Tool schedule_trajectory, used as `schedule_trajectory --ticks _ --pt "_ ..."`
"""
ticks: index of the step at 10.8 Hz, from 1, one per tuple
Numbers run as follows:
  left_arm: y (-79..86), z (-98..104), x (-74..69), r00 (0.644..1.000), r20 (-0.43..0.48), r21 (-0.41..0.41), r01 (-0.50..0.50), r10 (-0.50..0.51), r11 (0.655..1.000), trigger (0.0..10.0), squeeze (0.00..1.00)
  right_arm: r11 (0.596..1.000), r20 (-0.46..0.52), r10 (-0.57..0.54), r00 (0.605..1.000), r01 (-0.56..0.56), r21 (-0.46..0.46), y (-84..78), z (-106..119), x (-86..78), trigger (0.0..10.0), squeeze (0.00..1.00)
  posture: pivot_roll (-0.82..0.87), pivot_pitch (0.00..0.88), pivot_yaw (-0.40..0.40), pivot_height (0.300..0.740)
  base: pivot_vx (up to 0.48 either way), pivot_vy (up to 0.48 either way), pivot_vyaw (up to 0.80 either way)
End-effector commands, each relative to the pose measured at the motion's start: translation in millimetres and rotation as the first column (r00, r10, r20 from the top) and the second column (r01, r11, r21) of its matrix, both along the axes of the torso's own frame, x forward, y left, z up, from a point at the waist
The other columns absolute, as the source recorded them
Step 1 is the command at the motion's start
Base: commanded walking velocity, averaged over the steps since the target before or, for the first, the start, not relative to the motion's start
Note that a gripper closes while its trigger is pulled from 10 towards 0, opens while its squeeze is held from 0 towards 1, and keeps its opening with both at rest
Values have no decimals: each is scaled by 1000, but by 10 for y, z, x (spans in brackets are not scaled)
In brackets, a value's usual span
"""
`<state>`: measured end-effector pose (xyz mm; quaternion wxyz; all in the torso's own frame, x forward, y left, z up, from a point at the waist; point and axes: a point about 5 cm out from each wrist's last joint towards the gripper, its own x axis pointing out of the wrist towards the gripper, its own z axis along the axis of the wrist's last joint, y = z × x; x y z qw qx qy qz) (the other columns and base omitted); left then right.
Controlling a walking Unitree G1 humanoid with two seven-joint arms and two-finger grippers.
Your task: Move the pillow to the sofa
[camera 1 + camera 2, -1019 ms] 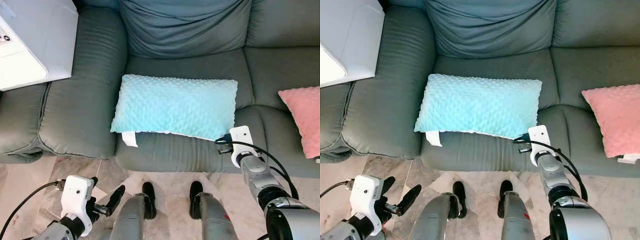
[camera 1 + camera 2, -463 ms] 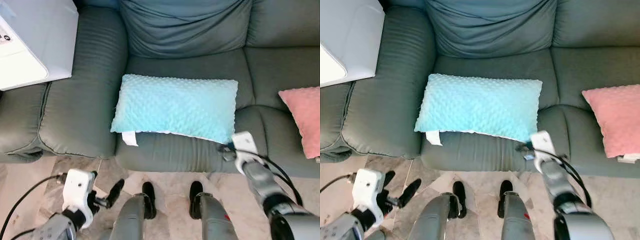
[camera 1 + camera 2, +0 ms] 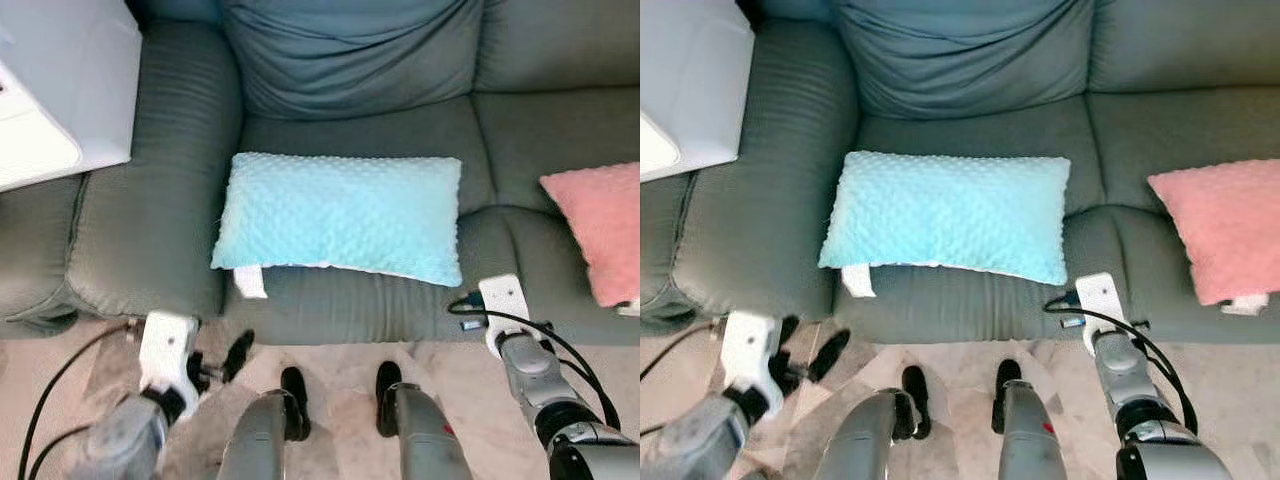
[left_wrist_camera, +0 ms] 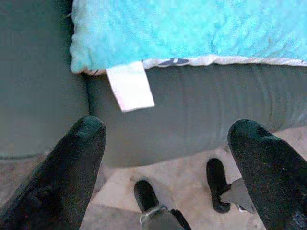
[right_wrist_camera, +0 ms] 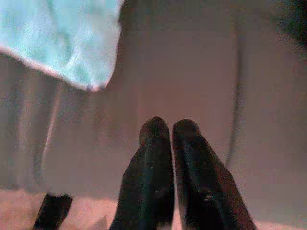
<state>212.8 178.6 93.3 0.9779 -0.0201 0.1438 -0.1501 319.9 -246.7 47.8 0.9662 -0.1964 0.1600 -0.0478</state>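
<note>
1. The turquoise pillow (image 3: 340, 215) lies flat on the grey sofa (image 3: 160, 220), on the left seat cushion near its front edge.
2. Its long axis runs side to side across the seat, and a white tag (image 3: 247, 282) hangs off its front-left corner.
3. A pink cushion (image 3: 600, 225) sits on the seat to the right, well apart.
4. The left gripper (image 4: 165, 139) hangs low before the sofa front, fingers spread wide, holding nothing.
5. The right gripper (image 5: 170, 132) is below the pillow's right corner, fingers pressed together, empty.
</note>
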Motion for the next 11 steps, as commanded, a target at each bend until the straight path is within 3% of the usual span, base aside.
schedule_trajectory --ticks 1,2,4,5,8,11 --pt "59 -131 -33 998 -51 13 -28 28 1000 10000 0 1000 -21 -9 1000 9 28 29 -140 -116 10000 1000 59 410 106 740 0 0 0" --pt "15 -129 101 999 -24 7 -23 23 1000 10000 0 998 78 4 997 -8 54 113 -71 -95 10000 1000 28 371 104 740 0 0 0" --pt "-8 -146 285 999 15 21 -48 48 999 10000 0 993 163 0 987 -20 118 215 33 -25 10000 1000 1 332 97 740 0 0 0" --pt "20 -142 470 992 60 66 -117 113 991 10000 0 989 227 31 973 -62 132 335 200 114 10000 1000 -37 268 71 740 0 0 0" --pt "-29 -173 707 982 93 29 -169 165 985 10000 0 979 380 106 919 -162 120 580 617 357 10000 1000 -80 169 40 740 0 0 0" --pt "-65 -252 842 979 91 54 -189 183 981 10000 0 962 420 133 898 -218 163 799 706 395 10000 1000 -114 101 28 740 0 0 0"
